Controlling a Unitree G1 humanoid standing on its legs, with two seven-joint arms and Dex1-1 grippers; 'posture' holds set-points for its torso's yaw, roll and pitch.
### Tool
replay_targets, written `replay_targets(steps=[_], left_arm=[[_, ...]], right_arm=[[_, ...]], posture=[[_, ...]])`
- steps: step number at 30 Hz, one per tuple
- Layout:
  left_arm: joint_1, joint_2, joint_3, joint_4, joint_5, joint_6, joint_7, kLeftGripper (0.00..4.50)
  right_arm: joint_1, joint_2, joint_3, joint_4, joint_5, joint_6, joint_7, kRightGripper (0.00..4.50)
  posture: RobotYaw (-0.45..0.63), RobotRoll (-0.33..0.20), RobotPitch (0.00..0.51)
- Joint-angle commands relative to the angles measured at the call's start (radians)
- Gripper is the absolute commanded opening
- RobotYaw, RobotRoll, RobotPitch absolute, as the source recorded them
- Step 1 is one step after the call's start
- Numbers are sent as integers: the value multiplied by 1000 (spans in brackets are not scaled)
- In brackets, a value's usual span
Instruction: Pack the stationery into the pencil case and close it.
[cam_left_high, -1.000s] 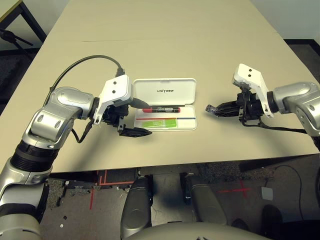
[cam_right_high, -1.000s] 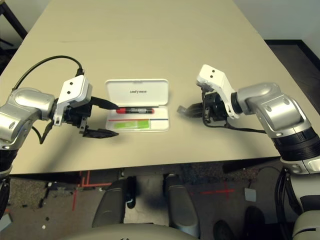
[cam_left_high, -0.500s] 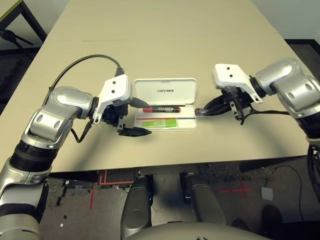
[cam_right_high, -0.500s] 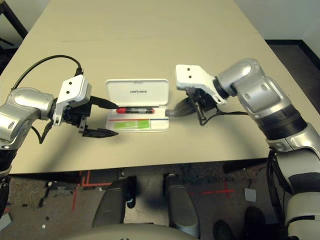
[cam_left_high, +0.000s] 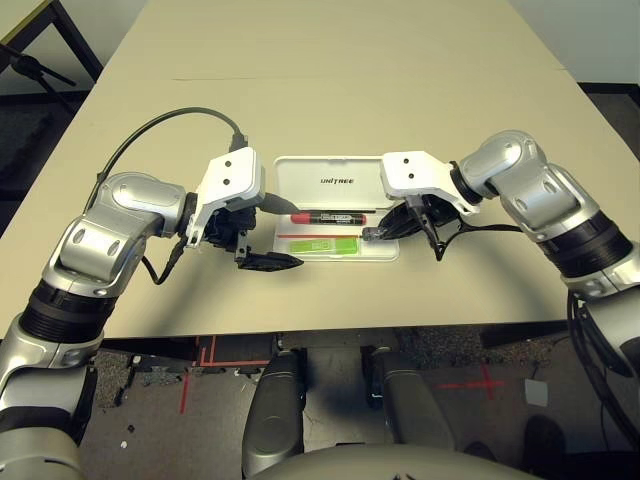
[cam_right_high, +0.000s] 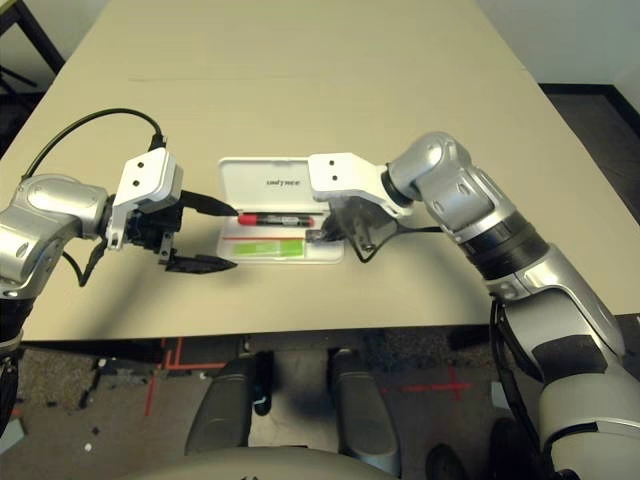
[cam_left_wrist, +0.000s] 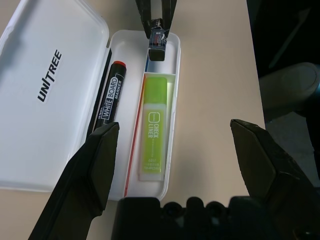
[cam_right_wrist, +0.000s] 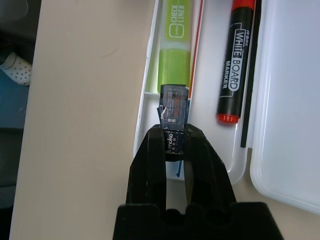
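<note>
The white pencil case (cam_left_high: 287, 191) lies open on the table, lid flat behind its tray (cam_left_wrist: 175, 60). In the tray rest the red marker (cam_left_high: 325, 217) with a black middle and the light green highlighter (cam_left_high: 322, 244). My right gripper (cam_left_high: 380, 232) is shut on the tiny dark block (cam_right_wrist: 173, 107), which hangs just over the tray's right end, beyond the highlighter's tip. Whether the block touches the tray floor I cannot tell. At the case's left end my left gripper (cam_left_high: 278, 234) stands open, one finger by the marker's end and the other above the table in front.
The beige table (cam_left_high: 330, 90) stretches far behind the case. Its front edge (cam_left_high: 330, 325) runs close below the grippers. A black cable (cam_left_high: 170, 125) loops above my left forearm. Dark floor lies beyond the table's sides.
My right arm has swung left from beside the case to over the tray's right end, carrying the dark block. The left gripper has stayed put.
</note>
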Motion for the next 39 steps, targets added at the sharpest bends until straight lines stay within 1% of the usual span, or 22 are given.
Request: replay_targets(steps=[1, 9, 11, 12, 15, 17, 20, 21, 24, 25, 27, 28, 32, 34, 36, 37, 38, 39], left_arm=[[5, 9, 6, -8, -9, 5, 0, 4500], [-23, 2, 4, 32, -7, 8, -2, 4500], [-25, 1, 3, 37, -3, 6, 2, 4500], [-25, 0, 3, 40, -2, 5, 6, 4500], [-28, -2, 4, 50, 2, 7, 16, 4500], [-29, -1, 5, 62, 5, 5, 21, 4500], [-40, 5, 11, 93, 11, 7, 29, 4500], [-46, 6, 11, 108, 13, 10, 31, 4500], [-63, 10, 8, 160, 32, -2, 36, 4500], [-66, 14, 4, 183, 48, -24, 35, 4500], [-76, 27, -9, 234, 88, -43, 45, 4500], [-80, 29, -12, 247, 99, -47, 46, 4500], [-116, 61, -26, 362, 174, -89, 36, 4500], [-125, 73, -29, 399, 196, -113, 22, 4500], [-134, 78, -31, 429, 210, -132, 9, 4102], [-141, 80, -33, 449, 222, -140, 7, 3835], [-148, 81, -33, 469, 230, -146, 0, 3521], [-157, 86, -32, 495, 240, -158, -8, 3068]], right_arm=[[25, -2, 11, -14, -7, 0, 11, 224], [53, -7, 7, -34, -21, -9, 8, 224], [56, -5, 4, -35, -21, -7, 5, 950], [56, -5, 3, -35, -21, -7, 4, 1237], [53, -4, -2, -32, -12, 5, 11, 2378], [47, -5, -10, -28, 2, 15, 23, 3194], [44, -11, -40, -15, 37, 6, 47, 4255], [45, -15, -54, -9, 50, -11, 58, 4434], [53, -31, -99, 18, 89, -35, 79, 4434], [58, -36, -125, 33, 124, -44, 108, 4434], [64, -61, -160, 65, 161, -71, 151, 4434], [64, -68, -165, 73, 167, -79, 159, 4434], [84, -144, -230, 143, 198, -141, 174, 4434], [76, -167, -246, 183, 188, -158, 170, 4434], [70, -181, -258, 207, 180, -163, 166, 4500], [70, -188, -264, 215, 180, -166, 165, 4500], [72, -194, -270, 220, 178, -166, 166, 4500], [76, -203, -277, 223, 175, -166, 160, 4500]], posture=[[104, 0, 184], [99, 0, 185], [98, 0, 186], [97, 0, 186], [97, 0, 186], [95, 0, 186], [93, 0, 185], [92, 0, 185], [92, 0, 184], [91, 0, 184], [89, 0, 184], [89, 0, 184], [81, 0, 185], [76, 0, 185], [68, 0, 185], [68, 0, 185], [64, 0, 185], [60, 0, 185]])
